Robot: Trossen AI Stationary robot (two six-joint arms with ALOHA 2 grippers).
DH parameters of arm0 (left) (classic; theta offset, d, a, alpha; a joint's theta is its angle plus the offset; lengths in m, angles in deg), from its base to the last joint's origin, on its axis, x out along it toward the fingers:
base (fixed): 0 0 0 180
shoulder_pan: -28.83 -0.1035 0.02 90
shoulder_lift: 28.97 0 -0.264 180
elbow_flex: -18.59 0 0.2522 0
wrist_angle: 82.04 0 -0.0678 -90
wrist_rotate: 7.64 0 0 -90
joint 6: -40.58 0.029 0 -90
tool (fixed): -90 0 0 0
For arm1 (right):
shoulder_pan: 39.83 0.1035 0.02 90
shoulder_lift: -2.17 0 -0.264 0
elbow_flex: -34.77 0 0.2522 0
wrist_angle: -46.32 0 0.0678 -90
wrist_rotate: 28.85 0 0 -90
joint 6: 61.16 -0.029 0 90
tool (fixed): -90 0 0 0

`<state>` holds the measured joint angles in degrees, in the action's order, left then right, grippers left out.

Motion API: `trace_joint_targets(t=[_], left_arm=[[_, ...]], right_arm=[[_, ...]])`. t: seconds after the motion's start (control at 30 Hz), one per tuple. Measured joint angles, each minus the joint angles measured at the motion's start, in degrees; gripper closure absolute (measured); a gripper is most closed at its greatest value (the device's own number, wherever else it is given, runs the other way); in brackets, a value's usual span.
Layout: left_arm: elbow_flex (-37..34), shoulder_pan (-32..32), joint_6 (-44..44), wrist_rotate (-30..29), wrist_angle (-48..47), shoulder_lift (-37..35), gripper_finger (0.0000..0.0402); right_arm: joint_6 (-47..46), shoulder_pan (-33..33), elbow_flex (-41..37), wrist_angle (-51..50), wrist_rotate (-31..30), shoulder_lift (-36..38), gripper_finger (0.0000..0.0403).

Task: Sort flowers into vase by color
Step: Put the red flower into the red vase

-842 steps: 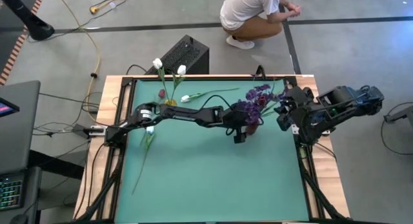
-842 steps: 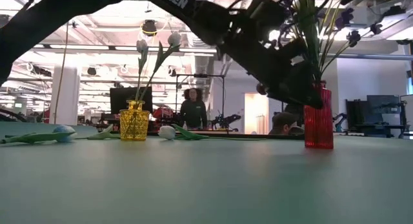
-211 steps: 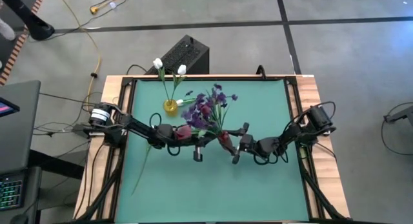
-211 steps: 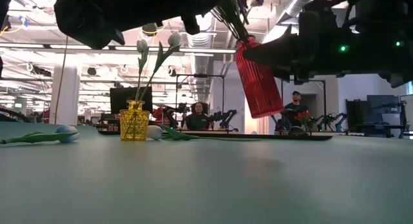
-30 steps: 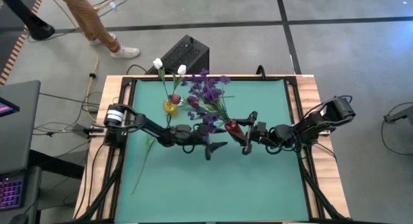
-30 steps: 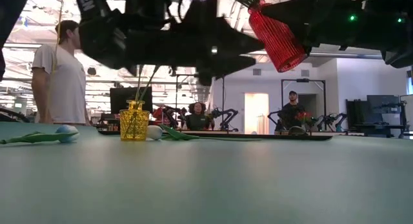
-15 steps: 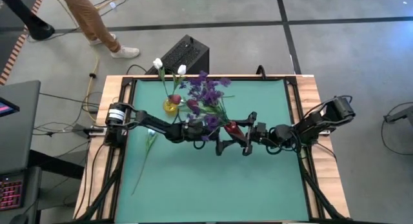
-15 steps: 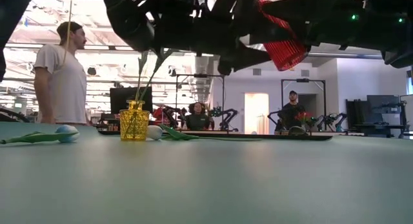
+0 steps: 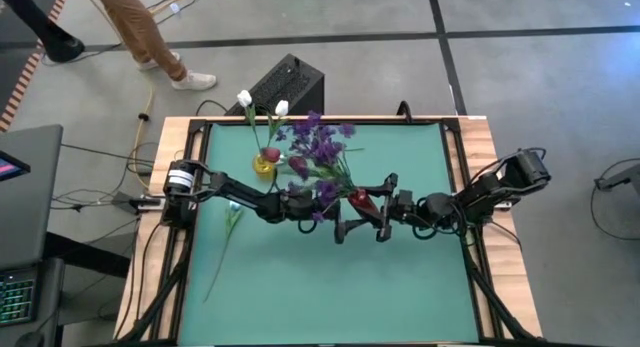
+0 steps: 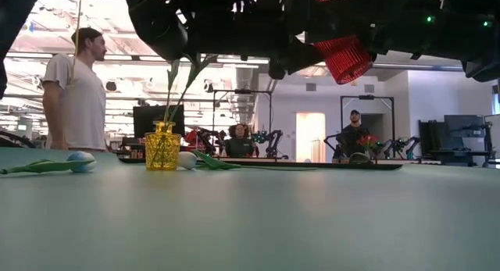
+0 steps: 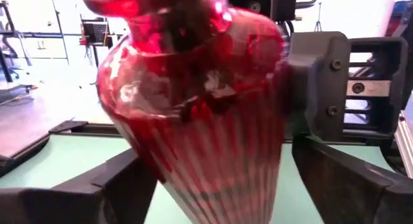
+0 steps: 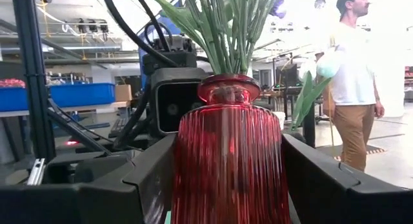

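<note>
We are holding the ribbed red glass vase up in the air with our right pincer, fingers pressed on both its sides. Our left pincer is spread wide around the same vase. The purple spray and dark red tulips are sticking out of it, tilted. If we tip more, the flowers could be sliding out. If both pincers are pulling, the glass could be slipping. Below is the green tabletop, with a yellow vase of white tulips. A person in a white shirt is standing behind.
</note>
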<state>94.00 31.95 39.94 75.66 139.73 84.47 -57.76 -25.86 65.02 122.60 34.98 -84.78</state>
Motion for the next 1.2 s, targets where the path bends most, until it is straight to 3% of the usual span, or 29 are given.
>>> trace_joint_targets(t=[0.23,0.63,0.93,1.2], left_arm=[[0.0,0.0,-1.1,-0.4,-0.5,0.0,0.0172],[0.1,0.1,0.7,-3.9,-7.0,-0.2,0.0175],[-0.2,0.0,3.3,-5.3,-21.0,0.3,0.0175],[-0.1,0.0,4.2,-6.7,-22.1,0.1,0.0175]], right_arm=[[0.7,0.0,-0.1,0.0,0.2,0.0,0.0127],[0.4,0.1,-0.2,-2.3,0.0,-0.1,0.0123],[-7.6,-0.3,0.1,-16.8,-2.8,2.1,0.0079],[-12.6,-0.6,0.0,-31.4,-2.3,8.1,0.0073]])
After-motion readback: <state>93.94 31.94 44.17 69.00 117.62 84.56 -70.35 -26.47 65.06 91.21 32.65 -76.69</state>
